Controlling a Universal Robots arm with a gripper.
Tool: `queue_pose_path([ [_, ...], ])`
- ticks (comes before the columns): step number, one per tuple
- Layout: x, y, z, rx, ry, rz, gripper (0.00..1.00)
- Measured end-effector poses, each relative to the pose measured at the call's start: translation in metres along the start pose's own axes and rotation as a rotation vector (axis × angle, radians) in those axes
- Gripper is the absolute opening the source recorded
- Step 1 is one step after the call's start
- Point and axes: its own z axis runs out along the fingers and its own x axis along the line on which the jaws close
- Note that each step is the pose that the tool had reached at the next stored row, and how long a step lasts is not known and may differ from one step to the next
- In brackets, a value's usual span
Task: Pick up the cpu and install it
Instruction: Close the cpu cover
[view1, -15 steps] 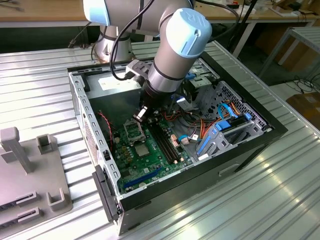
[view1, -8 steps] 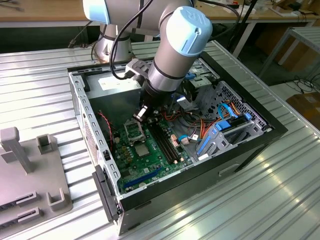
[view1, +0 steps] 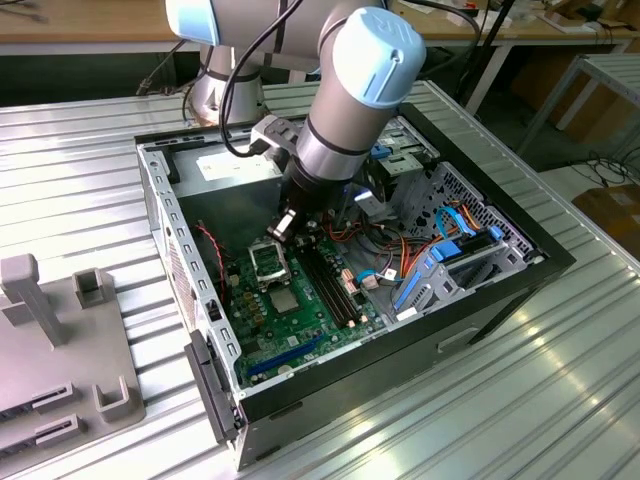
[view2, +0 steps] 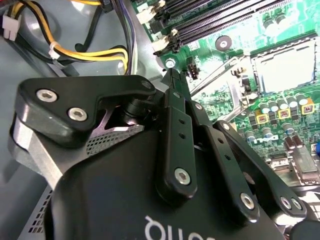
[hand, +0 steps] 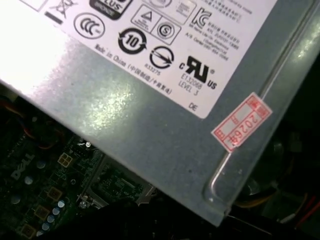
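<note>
My arm (view1: 345, 110) bends at its blue-capped joint and slopes steeply downward, wrist lowest. My gripper (view1: 284, 224) hangs at its tip, pointing down. In the second wrist view its black fingers (view2: 176, 107) lie close together.

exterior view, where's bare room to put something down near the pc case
Bare ribbed tabletop lies on the exterior view's right of the computer case, and between the case and the grey fixture. Inside the case it is crowded: motherboard, cables, power supply, the arm's claw.

A ribbed metal desk (view1: 80, 160) gleams under bright light; a wooden workbench (view1: 70, 20) stands far behind, a cardboard box (view1: 612, 215) at the exterior view's right.
</note>
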Motion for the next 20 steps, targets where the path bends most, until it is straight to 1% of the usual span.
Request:
queue_pose_path([
  [1, 0.0000, 0.0000, -0.0003, 0.0016, 0.0013, -0.001, 0.11],
  [6, 0.0000, 0.0004, -0.0027, 0.0049, 0.0041, -0.004, 0.11],
  [11, -0.0001, 0.0012, -0.0070, 0.0054, 0.0052, -0.008, 0.11],
  [16, -0.0001, 0.0017, -0.0103, 0.0103, 0.0092, -0.012, 0.11],
  [18, -0.0002, 0.0020, -0.0117, 0.0132, 0.0113, -0.013, 0.11],
  [20, -0.0002, 0.0023, -0.0139, 0.0231, 0.0185, -0.015, 0.11],
])
